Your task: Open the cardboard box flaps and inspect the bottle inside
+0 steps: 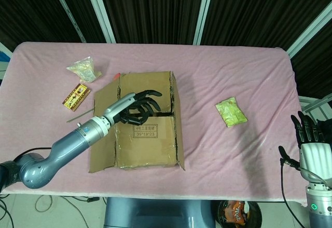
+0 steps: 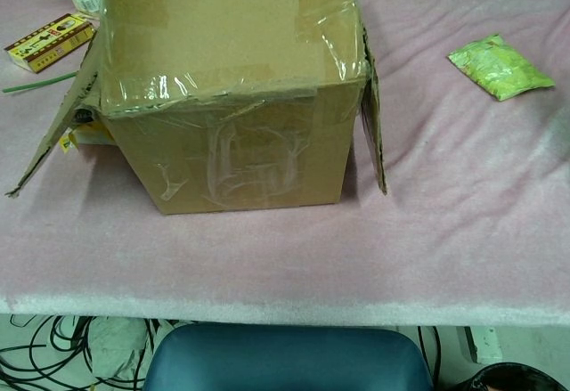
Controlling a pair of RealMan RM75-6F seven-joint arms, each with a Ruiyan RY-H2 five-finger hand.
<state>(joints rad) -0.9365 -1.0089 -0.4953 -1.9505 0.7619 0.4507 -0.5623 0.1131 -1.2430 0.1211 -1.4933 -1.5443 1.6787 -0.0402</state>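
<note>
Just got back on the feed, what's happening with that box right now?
The left hand is at the top of the cardboard box, fingers spread at the gap between the top flaps, working the near flap. The side flaps already hang open. No bottle is visible yet. The right hand is idle off the table's right edge, holding nothing. A green packet, a small printed box and a clear bag lie untouched on the pink cloth.

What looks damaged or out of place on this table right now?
The cardboard box looks worn: its front is streaked with crinkled, peeling clear tape, and its side flaps hang down with ragged edges. The left hand is lifting the near top flap. The green packet looks crumpled, nothing spilled.
</note>
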